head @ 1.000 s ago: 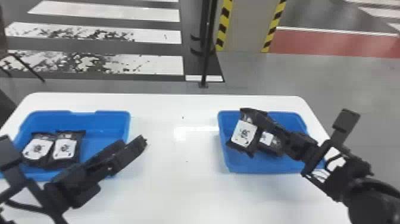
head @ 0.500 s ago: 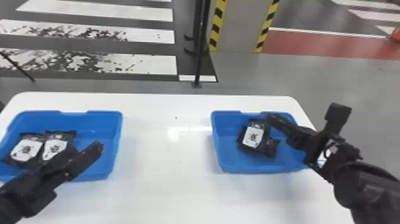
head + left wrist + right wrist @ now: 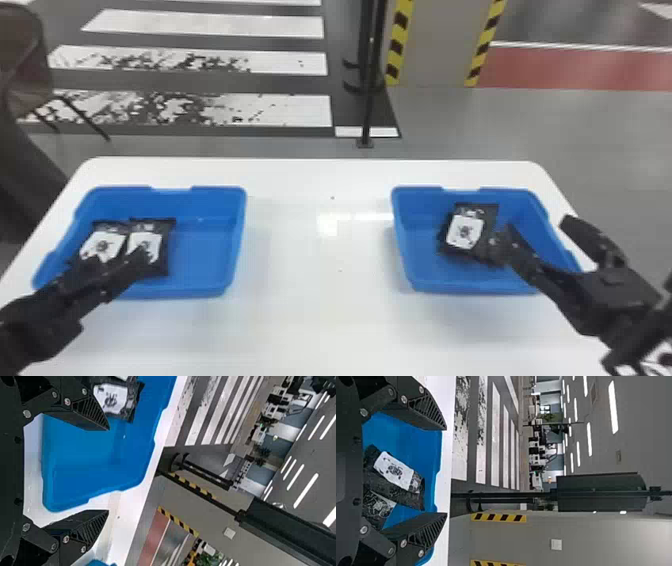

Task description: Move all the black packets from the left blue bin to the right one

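Presently we see the left black gripper (image 3: pixel 112 260) with its two fingers apart over two black packets with white labels (image 3: pixel 146 239) in the left blue plastic bin (image 3: pixel 207 250), and the right black gripper (image 3: pixel 537 230), also opened, beside overlapping black packets (image 3: pixel 465 231) inside the right blue plastic bin (image 3: pixel 419 265).

black packet (image 3: pixel 465 231): raised and tilted → lying in right blue bin (image 3: pixel 440 282) | left gripper (image 3: pixel 120 257): past left blue bin (image 3: pixel 235 230) side → over its packets (image 3: pixel 100 243)
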